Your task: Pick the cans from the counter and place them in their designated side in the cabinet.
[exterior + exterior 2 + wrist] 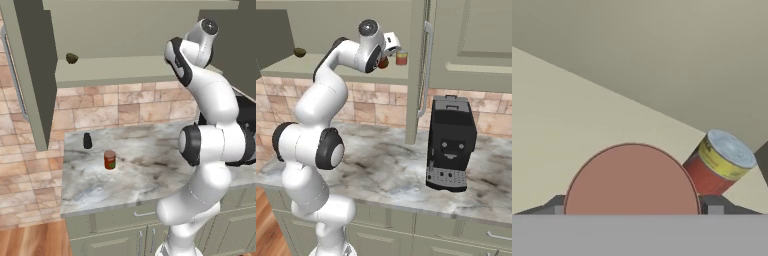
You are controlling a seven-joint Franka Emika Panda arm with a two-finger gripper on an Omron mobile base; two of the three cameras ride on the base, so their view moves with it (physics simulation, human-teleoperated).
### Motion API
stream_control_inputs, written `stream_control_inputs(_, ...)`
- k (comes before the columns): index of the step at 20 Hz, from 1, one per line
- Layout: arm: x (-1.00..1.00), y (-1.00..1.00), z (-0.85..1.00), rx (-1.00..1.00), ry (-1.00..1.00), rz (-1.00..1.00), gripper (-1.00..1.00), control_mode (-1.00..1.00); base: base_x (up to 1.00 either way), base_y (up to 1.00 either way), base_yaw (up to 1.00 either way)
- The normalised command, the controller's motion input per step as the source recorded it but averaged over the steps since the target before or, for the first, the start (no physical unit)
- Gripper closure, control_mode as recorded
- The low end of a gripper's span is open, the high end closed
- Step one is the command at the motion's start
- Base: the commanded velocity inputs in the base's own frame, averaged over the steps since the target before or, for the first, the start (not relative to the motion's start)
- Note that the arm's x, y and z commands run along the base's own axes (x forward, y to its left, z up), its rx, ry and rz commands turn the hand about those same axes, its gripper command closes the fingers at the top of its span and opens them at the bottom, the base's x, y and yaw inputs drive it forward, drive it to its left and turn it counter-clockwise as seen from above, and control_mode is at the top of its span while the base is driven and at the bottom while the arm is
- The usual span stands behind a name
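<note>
Left base view: the white arm [210,135] rises from the lower right and bends up toward the open olive-green cabinet [145,30], covering the right end of its shelf. On the marble counter [150,160] stands a red can with a green-and-white label [110,160], and just behind it, to the left, a small black bottle [87,140]. A small dark olive lump [71,58] sits at the left end of the shelf; what it is cannot be made out. An open cabinet door [32,65] hangs at the left edge, cut off at the top.

Right base view: the arm reaches from the lower left up to the shelf. The gripper [390,46] is at the shelf's right part, and a plain red-orange can [383,63] shows just below the hand, mostly hidden by the wrist. Just to its right stands a shorter red-and-yellowish can [401,58]. A black coffee machine [450,145] sits on the counter to the right, well apart from the arm. A cabinet door edge [417,70] stands between the machine and the shelf.

Hand view: the round top of the plain red-orange can fills the lower middle, between the two dark fingertips [714,206]. The fingertips sit at the can's sides, but whether they press on it or stand just clear cannot be told. The shorter can appears tilted to the right, close beside.
</note>
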Motion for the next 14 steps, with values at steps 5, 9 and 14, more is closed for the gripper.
stream_control_inputs(5,0.06,-0.06,0.05,0.00,-0.08,0.05,-1.00,-1.00,0.00,0.00,0.00)
stream_control_inputs(9,0.02,0.00,0.15,0.00,-0.10,0.05,-1.00,-1.00,0.00,0.00,0.00)
stream_control_inputs(14,0.13,0.00,0.10,0.00,-0.09,0.04,-1.00,-1.00,0.00,0.00,0.00)
